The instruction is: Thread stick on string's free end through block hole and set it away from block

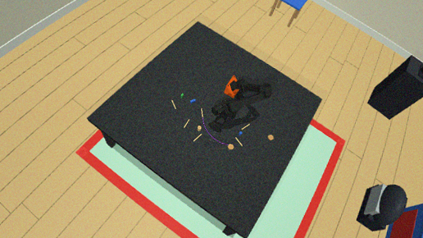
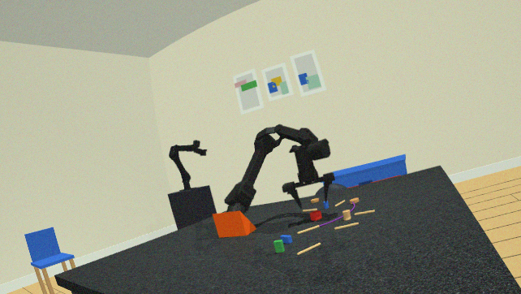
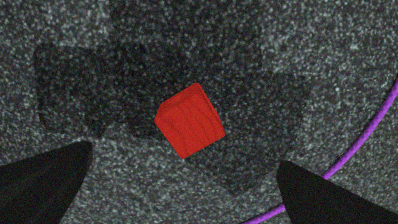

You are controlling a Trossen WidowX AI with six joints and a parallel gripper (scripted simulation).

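Note:
My gripper is open and empty, pointing down just above a small red cube. No hole shows on the cube's visible faces. A purple string runs from a round wooden button in a curve past the cube to a thin wooden stick. That stick lies flat on the table, clear of the fingers. A small tan wooden block stands beside the string; I cannot tell whether it has a hole.
Several loose sticks lie around, such as one at the near left. A second round button, a small blue piece, and green and blue pieces also lie here. An orange wedge-shaped block stands behind.

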